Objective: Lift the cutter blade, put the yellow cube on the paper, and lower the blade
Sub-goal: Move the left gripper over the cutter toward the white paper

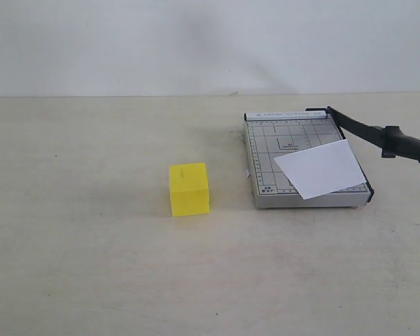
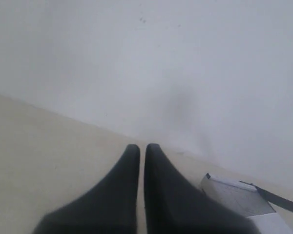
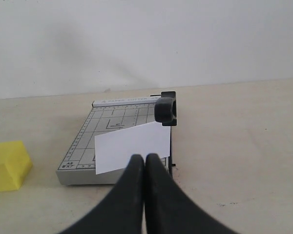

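Observation:
The grey gridded trimmer [image 1: 266, 161] sits right of centre on the table, with the white paper [image 1: 322, 168] lying askew on its near right part. The cutter blade [image 1: 378, 134] angles up and out to the right from its far hinge, handle end [image 1: 413, 147] in the air. The yellow cube [image 1: 189, 189] rests on the table left of the trimmer. No gripper shows in the exterior view. My right gripper [image 3: 145, 158] is shut and empty, well back from the paper [image 3: 132, 145] and the blade handle [image 3: 165, 109]. My left gripper [image 2: 142, 147] is shut and empty, above bare table.
The beige tabletop [image 1: 91, 266] spreads wide around the cube and trimmer, with a plain white wall behind. In the left wrist view a corner of the trimmer [image 2: 234, 195] shows beside the fingers. The cube [image 3: 7, 165] sits beside the trimmer in the right wrist view.

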Available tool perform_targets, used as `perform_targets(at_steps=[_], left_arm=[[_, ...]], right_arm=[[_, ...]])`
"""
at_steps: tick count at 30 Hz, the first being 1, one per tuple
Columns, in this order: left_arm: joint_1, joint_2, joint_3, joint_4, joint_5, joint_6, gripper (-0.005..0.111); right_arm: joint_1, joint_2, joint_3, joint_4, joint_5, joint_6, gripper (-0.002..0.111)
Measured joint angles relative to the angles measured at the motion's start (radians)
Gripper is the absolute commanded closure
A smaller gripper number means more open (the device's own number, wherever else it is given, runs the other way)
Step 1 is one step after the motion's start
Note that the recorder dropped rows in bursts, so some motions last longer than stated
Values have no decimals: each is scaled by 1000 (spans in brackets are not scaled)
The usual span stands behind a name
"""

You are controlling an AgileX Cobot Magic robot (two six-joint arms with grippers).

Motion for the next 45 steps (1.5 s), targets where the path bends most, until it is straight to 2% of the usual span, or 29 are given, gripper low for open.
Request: perform_targets(at_steps=[4, 6, 8, 9, 10, 12, 13, 14, 16, 20, 24, 26, 29, 32, 37, 40, 45], left_arm=[[-47, 32, -85, -78, 18, 117, 102], [-85, 144, -141, -182, 42, 246, 102], [-126, 278, -201, -356, 58, 444, 102], [-154, 384, -252, -516, 71, 644, 102], [-168, 430, -274, -602, 79, 730, 102], [-197, 681, -377, -937, 154, 1171, 102], [-202, 752, -402, -1021, 186, 1267, 102], [-203, 885, -446, -1153, 271, 1411, 102], [-204, 1103, -520, -1249, 416, 1565, 102], [-204, 1457, -705, -1279, 632, 1660, 102], [-206, 1584, -815, -1281, 648, 1667, 102], [-218, 1609, -857, -1281, 616, 1667, 102], [-267, 1616, -915, -1281, 495, 1725, 102], [-345, 1614, -957, -1283, 356, 1824, 102], [-512, 1613, -1001, -1283, 152, 1996, 102], [-592, 1615, -1025, -1283, 106, 2060, 102], [-663, 1677, -1086, -1283, 90, 2078, 102]], right_arm=[[0, 0, 0, 0, 0, 0, 108], [0, 0, 0, 0, 0, 0, 108], [0, 0, 0, 0, 0, 0, 108], [0, 0, 0, 0, 0, 0, 108], [0, 0, 0, 0, 0, 0, 108], [0, 0, 0, 0, 0, 0, 108], [0, 0, 0, 0, 0, 0, 108], [0, 0, 0, 0, 0, 0, 108], [0, 0, 0, 0, 0, 0, 108], [0, 0, 0, 0, 0, 0, 108], [0, 0, 0, 0, 0, 0, 108], [0, 0, 0, 0, 2, 0, 108], [0, 0, 0, 0, 2, 0, 108], [0, 0, 0, 0, 2, 0, 108], [0, 0, 0, 0, 2, 0, 108], [0, 0, 0, 0, 2, 0, 108], [0, 0, 0, 0, 2, 0, 108]])
